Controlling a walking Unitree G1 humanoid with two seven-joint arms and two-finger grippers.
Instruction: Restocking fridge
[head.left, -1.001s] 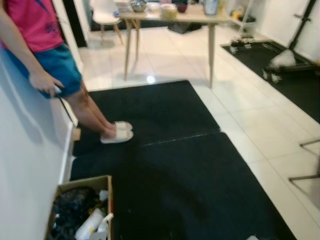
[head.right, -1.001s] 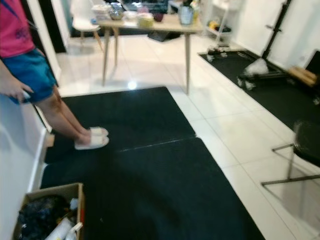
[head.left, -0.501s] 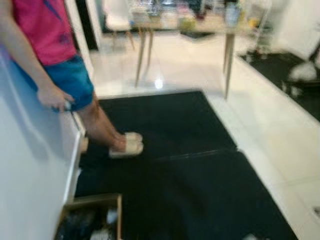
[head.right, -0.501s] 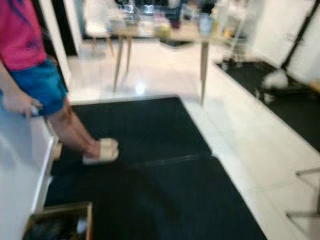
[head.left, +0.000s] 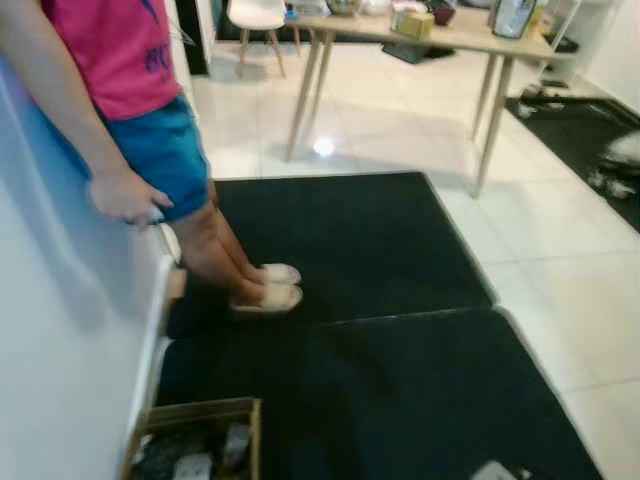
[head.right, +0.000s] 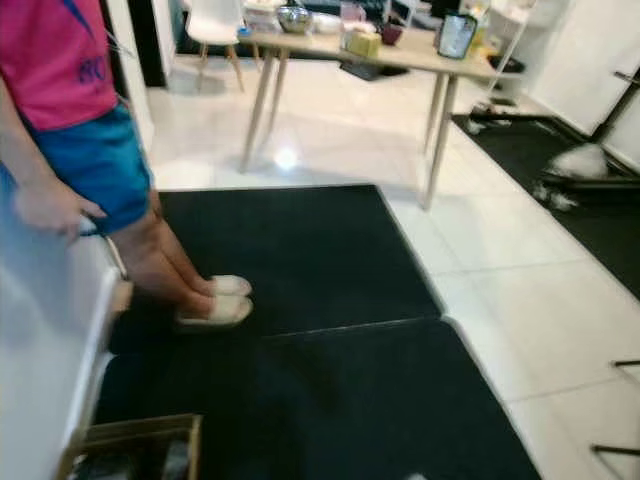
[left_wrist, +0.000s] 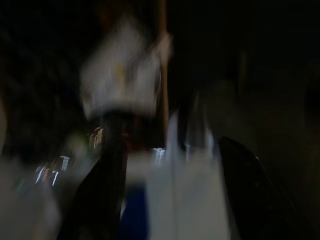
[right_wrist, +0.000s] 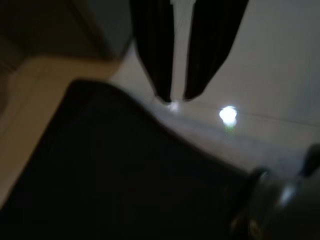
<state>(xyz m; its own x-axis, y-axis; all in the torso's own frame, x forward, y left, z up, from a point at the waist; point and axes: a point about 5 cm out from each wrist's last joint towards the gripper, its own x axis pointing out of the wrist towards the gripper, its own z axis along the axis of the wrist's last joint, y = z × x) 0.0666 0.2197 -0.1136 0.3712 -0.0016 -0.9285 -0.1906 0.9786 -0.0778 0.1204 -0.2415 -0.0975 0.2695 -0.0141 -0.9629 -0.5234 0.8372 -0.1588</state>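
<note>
The stock we mean to put away sits in the cardboard box on the floor at our lower left, hard against the foot of the white wall. What we make out inside it are pale packets or bottles among darker things, too blurred to name. We judge them light and probably soft-sided or smooth plastic, so they may slip or crumple. We would take one round its middle with a gentle squeeze, lifting straight up clear of the box rim. Our right gripper hangs low over the edge of the black mat and the pale tiles, its jaws narrow, almost together, and holding nothing. Our left gripper points into a dark place with something pale before it, and in that blur we cannot tell how its jaws stand. A person leans on the wall, one hand at the hip, slippers on the mat. A wooden worktop stands well beyond.
</note>
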